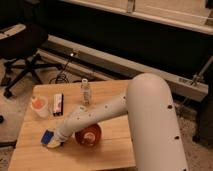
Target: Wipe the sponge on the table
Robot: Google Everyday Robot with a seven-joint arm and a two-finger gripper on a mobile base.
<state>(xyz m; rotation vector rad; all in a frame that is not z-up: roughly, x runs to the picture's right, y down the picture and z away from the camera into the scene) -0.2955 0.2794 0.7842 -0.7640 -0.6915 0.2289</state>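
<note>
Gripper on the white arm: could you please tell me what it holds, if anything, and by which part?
The gripper meets the blue-and-yellow rectangular sponge at its end nearer the arm, on the light wooden table; whether it grips cannot be told.

Left of the red bowl (pixel 88 134), your gripper (pixel 55 143) hides part of the sponge (pixel 46 136); the near edge of the table (pixel 30 156) is cropped.

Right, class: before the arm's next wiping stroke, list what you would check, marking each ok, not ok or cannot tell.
1. The pincer at the sponge, front left of the table: ok.
2. Sponge resting on the table top: ok.
3. Hold on the sponge: cannot tell.
4. Free path rightwards: not ok, the red bowl sits close.
5. The small bottle upright, behind the sponge: ok.
</note>
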